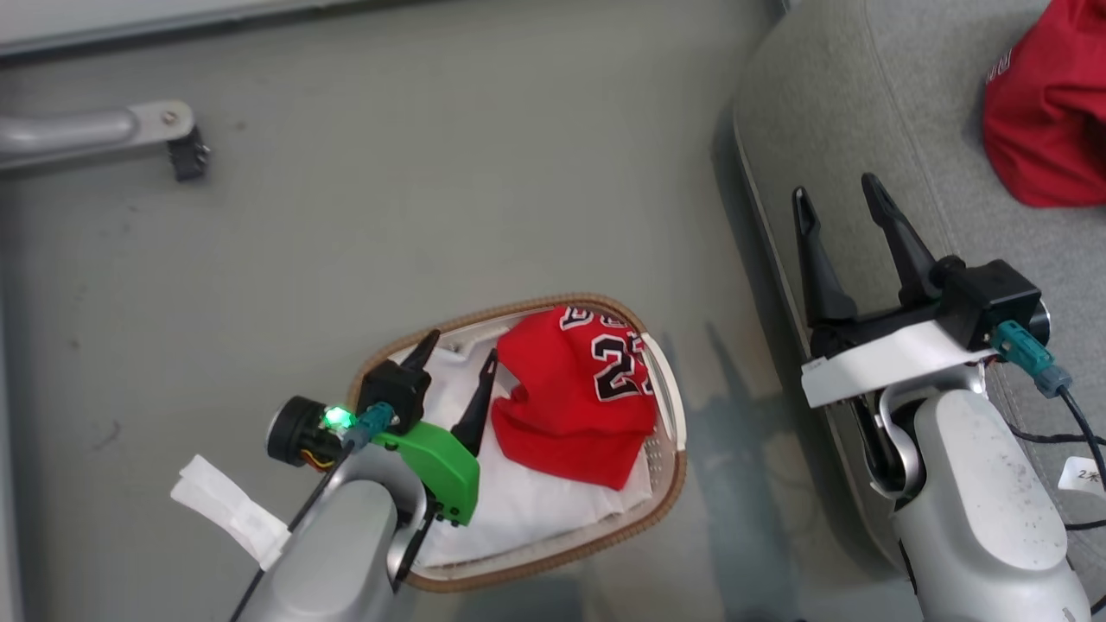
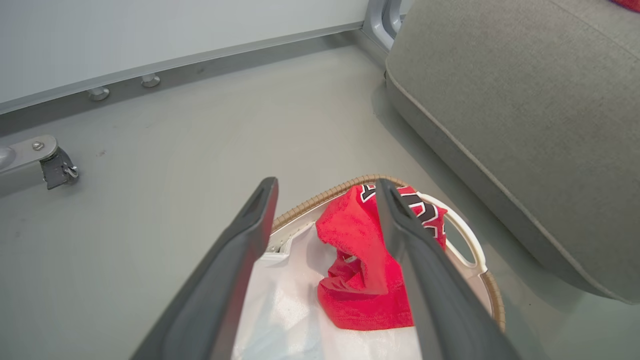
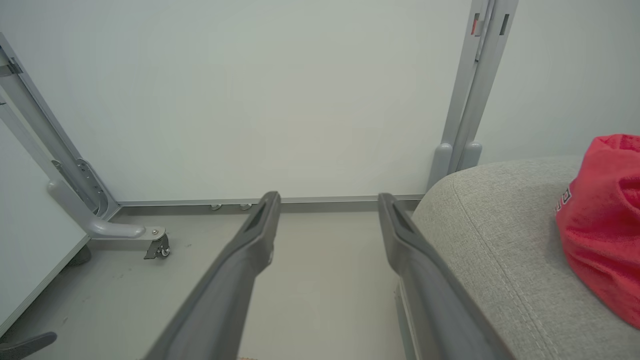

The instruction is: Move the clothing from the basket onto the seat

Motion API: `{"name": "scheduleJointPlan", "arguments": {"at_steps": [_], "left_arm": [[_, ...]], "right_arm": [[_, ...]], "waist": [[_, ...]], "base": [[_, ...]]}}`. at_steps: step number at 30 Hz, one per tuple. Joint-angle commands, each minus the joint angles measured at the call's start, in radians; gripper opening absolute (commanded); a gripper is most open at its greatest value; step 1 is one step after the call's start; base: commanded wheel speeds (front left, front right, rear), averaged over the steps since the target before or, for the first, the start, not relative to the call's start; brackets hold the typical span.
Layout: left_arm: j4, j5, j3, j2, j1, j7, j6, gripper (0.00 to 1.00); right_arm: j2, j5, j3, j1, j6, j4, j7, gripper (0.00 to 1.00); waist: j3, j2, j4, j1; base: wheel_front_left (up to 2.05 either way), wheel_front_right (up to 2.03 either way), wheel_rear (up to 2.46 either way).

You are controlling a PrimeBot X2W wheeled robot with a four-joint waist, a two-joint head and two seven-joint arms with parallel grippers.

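Note:
A crumpled red garment with the number 23 [image 1: 577,397] [image 2: 360,265] lies on the white liner in the right half of the oval basket [image 1: 665,484] [image 2: 320,200]. My left gripper [image 1: 460,347] [image 2: 325,190] hangs open over the basket's left part, its right finger just beside the garment, with nothing between the fingers. The second red garment, with white lettering [image 1: 1045,112] [image 3: 605,225], rests on the grey seat [image 1: 873,104] [image 2: 525,125] [image 3: 490,240]. My right gripper [image 1: 836,194] [image 3: 327,200] is open and empty above the seat's left edge.
The basket stands on a grey floor left of the seat. A metal frame leg with a caster [image 1: 177,142] [image 2: 55,165] [image 3: 157,245] reaches in from the far left. A pale wall panel [image 3: 275,100] with upright metal posts [image 3: 475,90] closes off the back.

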Motion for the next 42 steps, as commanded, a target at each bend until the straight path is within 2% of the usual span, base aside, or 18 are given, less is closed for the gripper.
{"name": "scheduleJointPlan", "arguments": {"at_steps": [1,9,24,31,32,33,42], "left_arm": [[0.029,-0.015,-0.014,0.024,-0.034,0.001,-0.003,1.00],[0.181,-0.135,-0.169,0.056,-0.151,0.000,-0.003,1.00],[0.210,-0.305,-0.347,0.103,-0.274,0.001,-0.003,1.00],[0.216,-0.363,-0.415,0.092,-0.317,0.001,-0.003,1.00],[0.212,-0.367,-0.418,0.097,-0.324,0.000,-0.003,0.26],[0.208,-0.373,-0.416,0.099,-0.327,0.000,-0.003,0.00],[0.166,-0.402,-0.450,0.096,-0.254,0.000,-0.003,0.00]], "right_arm": [[-0.001,0.013,0.007,-0.020,-0.001,-0.010,-0.002,1.00],[0.000,0.065,0.024,-0.040,-0.001,-0.038,-0.002,1.00],[0.000,0.061,0.025,-0.095,-0.001,-0.074,-0.002,1.00],[-0.001,0.047,0.046,-0.111,-0.001,-0.081,-0.002,1.00],[-0.001,0.045,0.044,-0.111,-0.001,-0.079,-0.002,1.00],[-0.001,0.042,0.042,-0.110,-0.001,-0.075,-0.002,1.00],[-0.002,0.023,0.040,-0.088,-0.001,-0.035,-0.002,1.00]], "waist": [[0.152,0.0000,-0.103,0.0000],[0.267,0.0000,-0.150,0.0000],[0.400,0.0000,-0.171,0.0000],[0.418,0.0000,-0.172,0.0000],[0.415,0.0000,-0.169,0.0000],[0.410,0.0000,-0.166,0.0000],[0.289,0.0000,-0.132,0.0000]], "base": [[0.00,0.00,0.00],[0.00,0.00,0.00],[0.00,0.00,0.00],[0.00,0.00,0.00],[0.00,0.00,0.00],[0.00,0.00,0.00],[0.00,0.00,0.00]]}}
